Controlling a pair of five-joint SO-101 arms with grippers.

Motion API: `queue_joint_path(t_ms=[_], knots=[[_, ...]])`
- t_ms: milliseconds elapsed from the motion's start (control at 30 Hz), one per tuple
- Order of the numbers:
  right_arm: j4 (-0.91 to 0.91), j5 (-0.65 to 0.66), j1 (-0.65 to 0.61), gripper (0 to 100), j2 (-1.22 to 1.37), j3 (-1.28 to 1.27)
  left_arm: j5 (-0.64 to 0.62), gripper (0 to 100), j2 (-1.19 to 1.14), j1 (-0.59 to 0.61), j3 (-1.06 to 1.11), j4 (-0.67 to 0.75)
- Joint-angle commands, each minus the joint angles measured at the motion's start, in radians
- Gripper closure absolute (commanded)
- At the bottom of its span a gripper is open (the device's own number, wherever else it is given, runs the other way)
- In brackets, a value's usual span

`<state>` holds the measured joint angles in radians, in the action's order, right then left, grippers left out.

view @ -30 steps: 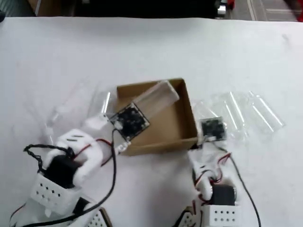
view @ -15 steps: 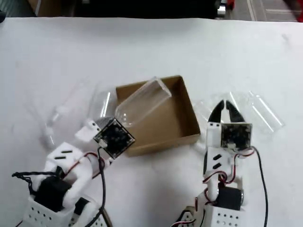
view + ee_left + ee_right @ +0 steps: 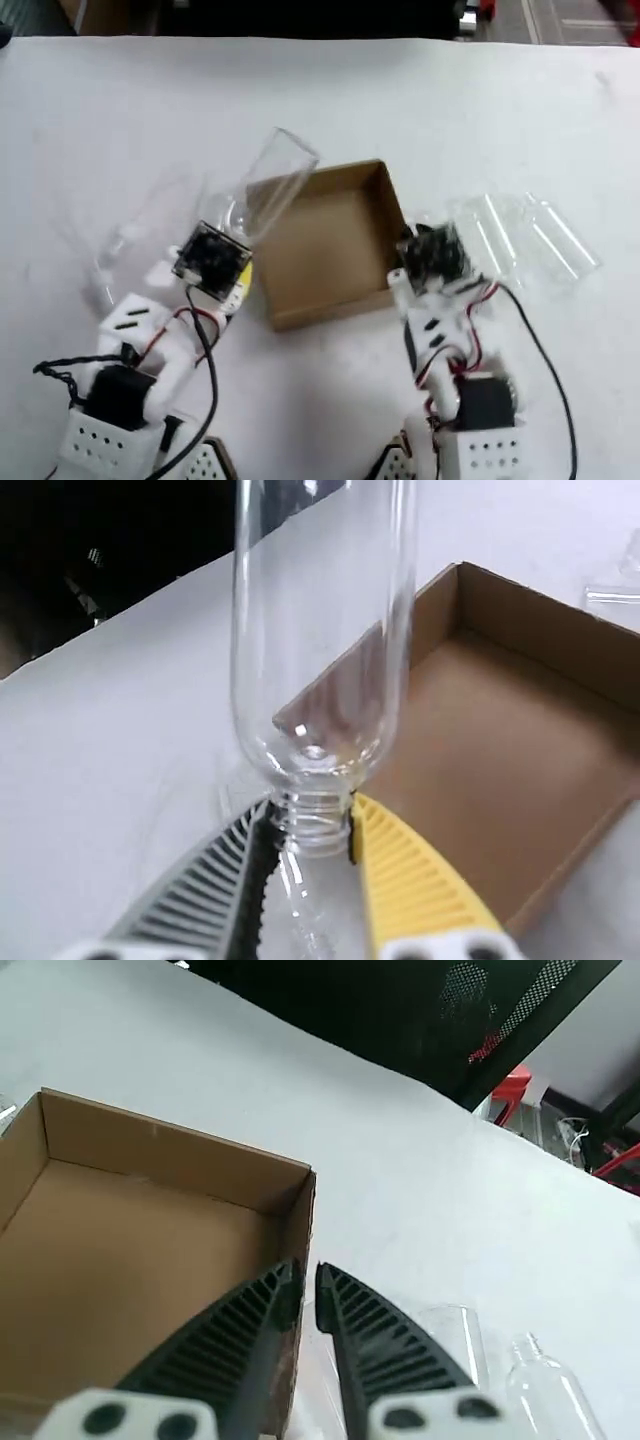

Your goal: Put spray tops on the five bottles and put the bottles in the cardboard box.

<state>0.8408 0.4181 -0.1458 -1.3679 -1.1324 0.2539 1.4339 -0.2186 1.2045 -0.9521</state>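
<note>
A clear bottle [image 3: 280,175] [image 3: 320,630] with no spray top is held bottom-up and tilted over the far-left corner of the cardboard box [image 3: 385,215] [image 3: 520,610]. My left gripper [image 3: 238,222] [image 3: 315,830] is shut on its threaded neck, between a grey finger and a yellow one. The box is open and nothing lies inside it [image 3: 150,1160]. My right gripper [image 3: 405,245] [image 3: 305,1280] stands at the box's right wall, its black fingers pinched together on the wall's top edge. Several more clear bottles [image 3: 520,235] [image 3: 545,1390] lie on the table right of the box.
More clear plastic pieces [image 3: 130,240] lie on the white table [image 3: 330,90] left of the box, too faint to tell apart. The far half of the table is bare. Both arm bases stand at the near edge.
My left gripper has swung the bottle left. My right gripper left the bottles, closed, and came to the box's right wall; the box's near-right corner is now hidden by the gripper.
</note>
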Motion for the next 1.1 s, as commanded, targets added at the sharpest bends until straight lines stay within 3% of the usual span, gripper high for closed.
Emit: queue_joint_path(t_ms=[0,167,367,600,1067], knots=[[0.048,0.008,-0.001,98.1,0.417,0.276,-0.018,98,0.016,0.047,-0.011,0.034],[0.182,-0.017,-0.001,95.8,0.832,0.605,-0.029,98,0.018,0.094,0.002,0.063],[0.255,-0.046,-0.002,78.9,1.161,0.844,-0.11,98,0.018,0.15,0.035,0.104],[0.282,-0.049,-0.012,83.9,1.313,0.959,-0.11,98,0.018,0.151,0.034,0.103],[0.107,-0.051,-0.008,85.9,1.509,0.987,-0.103,98,0.018,0.148,0.038,0.103]])
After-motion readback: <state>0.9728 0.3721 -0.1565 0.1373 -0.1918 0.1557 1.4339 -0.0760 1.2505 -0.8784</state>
